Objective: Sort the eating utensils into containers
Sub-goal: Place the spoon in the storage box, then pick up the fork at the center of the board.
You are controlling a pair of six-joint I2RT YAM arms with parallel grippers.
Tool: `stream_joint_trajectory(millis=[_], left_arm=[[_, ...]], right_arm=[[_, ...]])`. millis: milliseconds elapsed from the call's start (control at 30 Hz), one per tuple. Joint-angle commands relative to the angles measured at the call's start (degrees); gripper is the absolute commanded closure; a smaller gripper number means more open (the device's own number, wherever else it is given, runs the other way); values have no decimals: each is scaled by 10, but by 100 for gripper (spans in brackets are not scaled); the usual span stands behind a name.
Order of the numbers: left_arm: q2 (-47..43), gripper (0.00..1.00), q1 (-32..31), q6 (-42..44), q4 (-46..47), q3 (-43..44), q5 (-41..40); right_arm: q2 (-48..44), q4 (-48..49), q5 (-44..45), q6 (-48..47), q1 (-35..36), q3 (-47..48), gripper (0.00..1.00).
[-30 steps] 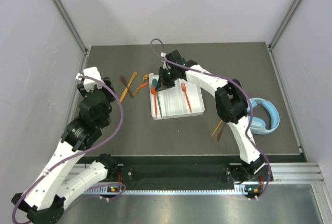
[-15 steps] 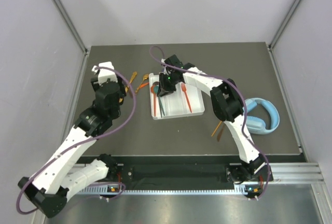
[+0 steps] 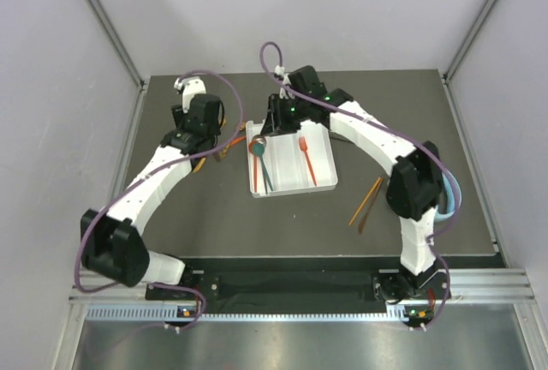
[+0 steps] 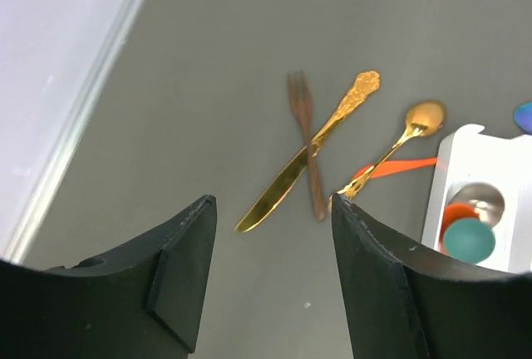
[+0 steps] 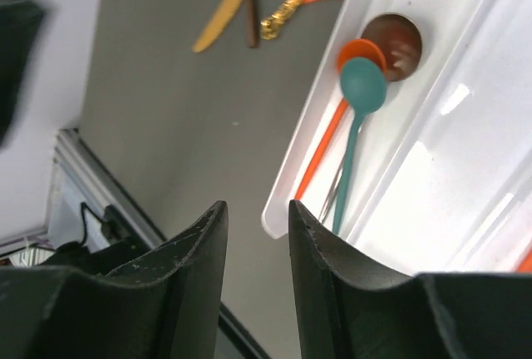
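Left of the white tray point(image 3: 322, 182), on the dark table point(image 3: 428, 113), a gold knife point(image 4: 291, 178) is seen crossed with a brown fork point(image 4: 306, 139), apparently on top of it. A gold spoon point(image 4: 407, 130) and an orange piece point(image 4: 399, 165) lie just beside the tray's edge. These utensils are judged light, stiff, thin and slippery. Each is best pinched across mid-handle, the knife first. The left gripper point(image 4: 273, 209) is held wide and empty above them. The right gripper point(image 5: 256, 209) is parted narrowly, empty, near the tray's left compartment, where a teal spoon point(image 5: 363, 85) and an orange spoon point(image 5: 356, 51) lie. Only the overhead view shows the red fork point(image 3: 306, 160) in the tray and two sticks point(image 3: 366, 203) to its right, while the crossing is made plain only at the left wrist
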Motion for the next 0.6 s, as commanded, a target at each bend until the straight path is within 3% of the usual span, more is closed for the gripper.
stream_joint_trajectory(millis=[0, 200, 267, 333, 567], left_arm=[[89, 37, 32, -31, 22, 65, 58], [202, 45, 97, -89, 19, 98, 126], [229, 60, 99, -87, 19, 110, 114], [264, 66, 105, -87, 14, 119, 114], [341, 64, 110, -61, 31, 158, 132]], right_arm=[[-116, 49, 1, -18, -14, -61, 64], [-238, 64, 45, -45, -47, -200, 64], [-271, 73, 40, -48, -57, -235, 64], [-295, 83, 35, -47, -70, -279, 64], [-312, 107, 8, -47, -83, -352, 64]])
